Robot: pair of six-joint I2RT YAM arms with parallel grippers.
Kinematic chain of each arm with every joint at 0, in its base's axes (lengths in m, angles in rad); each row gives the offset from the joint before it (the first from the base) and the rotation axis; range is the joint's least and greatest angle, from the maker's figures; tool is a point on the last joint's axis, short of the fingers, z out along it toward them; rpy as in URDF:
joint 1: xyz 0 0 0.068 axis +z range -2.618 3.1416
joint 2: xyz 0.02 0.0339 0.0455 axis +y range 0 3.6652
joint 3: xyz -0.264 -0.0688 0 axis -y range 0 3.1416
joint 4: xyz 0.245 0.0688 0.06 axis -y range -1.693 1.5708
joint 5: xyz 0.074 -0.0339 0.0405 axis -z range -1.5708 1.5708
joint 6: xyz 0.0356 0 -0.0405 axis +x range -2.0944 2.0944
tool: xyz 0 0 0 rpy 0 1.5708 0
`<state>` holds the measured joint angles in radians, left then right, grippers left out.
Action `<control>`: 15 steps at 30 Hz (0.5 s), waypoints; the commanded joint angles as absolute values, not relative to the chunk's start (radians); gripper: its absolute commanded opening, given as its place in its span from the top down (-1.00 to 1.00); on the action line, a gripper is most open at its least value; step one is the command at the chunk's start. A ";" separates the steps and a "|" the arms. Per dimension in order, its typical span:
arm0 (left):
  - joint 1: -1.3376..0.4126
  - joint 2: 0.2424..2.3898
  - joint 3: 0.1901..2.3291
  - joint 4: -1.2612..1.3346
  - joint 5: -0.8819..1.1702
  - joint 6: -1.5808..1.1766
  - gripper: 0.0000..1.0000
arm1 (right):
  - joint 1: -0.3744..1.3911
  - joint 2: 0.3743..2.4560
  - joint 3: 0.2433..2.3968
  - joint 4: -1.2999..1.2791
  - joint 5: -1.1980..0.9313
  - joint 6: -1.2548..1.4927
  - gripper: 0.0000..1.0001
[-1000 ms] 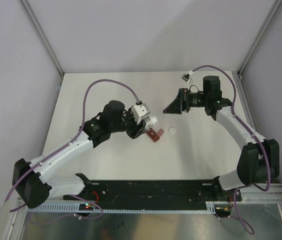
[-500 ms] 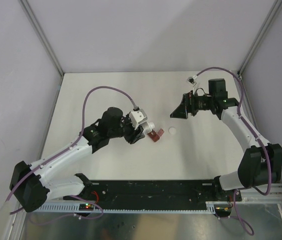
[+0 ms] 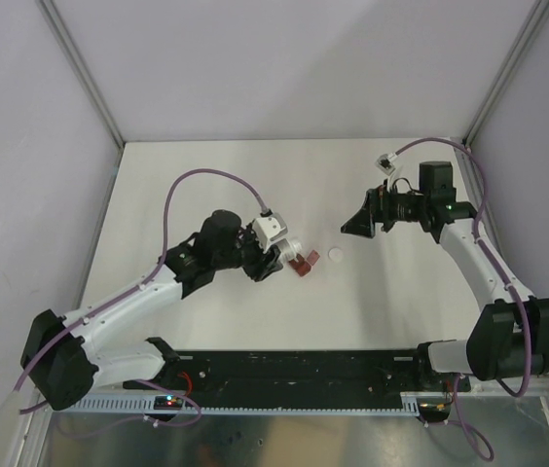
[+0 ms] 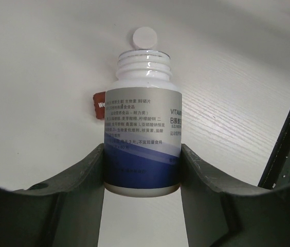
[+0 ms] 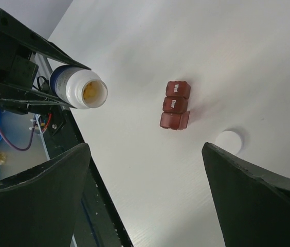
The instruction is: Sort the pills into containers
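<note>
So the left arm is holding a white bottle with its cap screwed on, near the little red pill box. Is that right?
Not quite: the cap is off. The left gripper does hold the bottle near the red pill box, but the right wrist view shows its mouth open, and the cap lies on the table.

My left arm (image 3: 128, 292) and right arm (image 3: 469, 258) have white links, black joints and purple cables (image 3: 206, 173). A green light (image 3: 447, 205), I think, glows by the right wrist. The left gripper (image 4: 142, 147) is dark grey.
</note>
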<state>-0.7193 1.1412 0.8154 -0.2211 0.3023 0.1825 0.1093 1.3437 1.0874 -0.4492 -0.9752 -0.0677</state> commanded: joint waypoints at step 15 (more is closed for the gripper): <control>-0.713 1.248 0.811 -0.175 0.321 0.177 1.00 | 0.079 1.251 1.004 -0.350 -0.994 -0.072 -0.99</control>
<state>-0.7193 1.2316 0.8150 -0.2184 0.3019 0.1829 0.0868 1.2770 1.0115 -0.3824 -0.9764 -0.0605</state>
